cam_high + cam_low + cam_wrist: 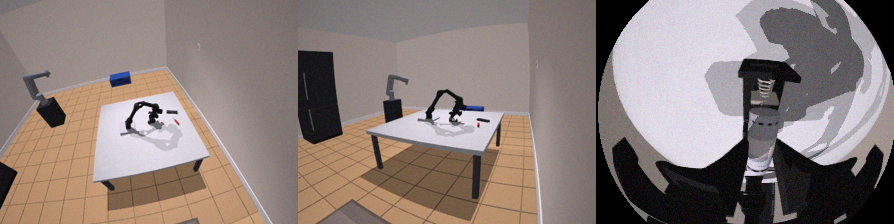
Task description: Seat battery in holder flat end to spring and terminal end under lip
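The grey battery (763,137) is between the fingers of my gripper (760,140) (151,122), which is shut on it. The gripper is low over the table in the top and exterior views. The black holder (744,107) is under and beyond the battery in the wrist view. Its coil spring (765,88) shows at the far end. The battery's banded end points toward the spring, with a visible gap between them. The battery looks in line with the holder, slightly slanted. Its height above the holder floor cannot be told. The fingers hide the near part of the holder, and the lip cannot be made out.
On the white table (117,160) (427,133), a black bar (172,112) (483,120) and a small red object (177,122) (478,125) lie beyond the gripper, toward the table's right edge. A grey arm (31,86) (390,84) stands off the table on a black pedestal.
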`<state>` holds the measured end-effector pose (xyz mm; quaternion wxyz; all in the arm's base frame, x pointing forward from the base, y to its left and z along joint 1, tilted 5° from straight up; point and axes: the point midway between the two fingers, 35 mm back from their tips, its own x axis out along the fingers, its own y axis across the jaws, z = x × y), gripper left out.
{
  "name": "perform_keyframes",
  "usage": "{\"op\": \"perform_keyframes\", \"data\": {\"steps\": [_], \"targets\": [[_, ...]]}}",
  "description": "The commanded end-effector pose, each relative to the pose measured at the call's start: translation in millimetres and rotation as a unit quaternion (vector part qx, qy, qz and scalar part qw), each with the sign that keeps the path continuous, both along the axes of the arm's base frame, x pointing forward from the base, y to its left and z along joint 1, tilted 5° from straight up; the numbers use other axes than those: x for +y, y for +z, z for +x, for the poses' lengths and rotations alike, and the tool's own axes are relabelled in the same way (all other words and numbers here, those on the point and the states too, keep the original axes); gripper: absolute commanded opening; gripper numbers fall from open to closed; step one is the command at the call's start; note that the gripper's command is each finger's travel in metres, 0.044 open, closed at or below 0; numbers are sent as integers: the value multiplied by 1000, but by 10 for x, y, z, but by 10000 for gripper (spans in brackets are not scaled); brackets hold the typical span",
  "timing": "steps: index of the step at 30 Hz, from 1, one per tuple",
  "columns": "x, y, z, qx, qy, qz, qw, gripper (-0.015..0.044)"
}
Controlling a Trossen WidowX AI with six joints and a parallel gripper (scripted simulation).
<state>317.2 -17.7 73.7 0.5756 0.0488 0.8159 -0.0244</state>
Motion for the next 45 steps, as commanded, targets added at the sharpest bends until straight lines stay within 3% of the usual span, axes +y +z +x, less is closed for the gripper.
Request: {"op": "perform_keyframes", "data": {"steps": [1,45], "targets": [[4,-23,26,14,1,3,1000,83],[-16,-55,239,34,2,2,999,83]]}}
